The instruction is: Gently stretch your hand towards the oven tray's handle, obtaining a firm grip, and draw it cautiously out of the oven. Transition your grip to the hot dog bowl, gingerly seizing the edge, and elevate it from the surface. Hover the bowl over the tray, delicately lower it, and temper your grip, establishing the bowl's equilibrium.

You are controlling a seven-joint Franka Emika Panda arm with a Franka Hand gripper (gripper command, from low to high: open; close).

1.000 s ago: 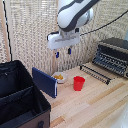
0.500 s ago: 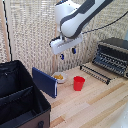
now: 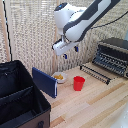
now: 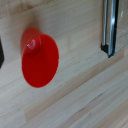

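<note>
Oven tray [image 3: 107,64] extended; red cup [image 3: 79,83] beside hot dog bowl [image 3: 59,77]; fingers open.

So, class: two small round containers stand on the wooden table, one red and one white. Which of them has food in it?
The white bowl, beside the blue panel, holds orange-yellow food. The red cup stands apart on bare wood and shows none.
</note>
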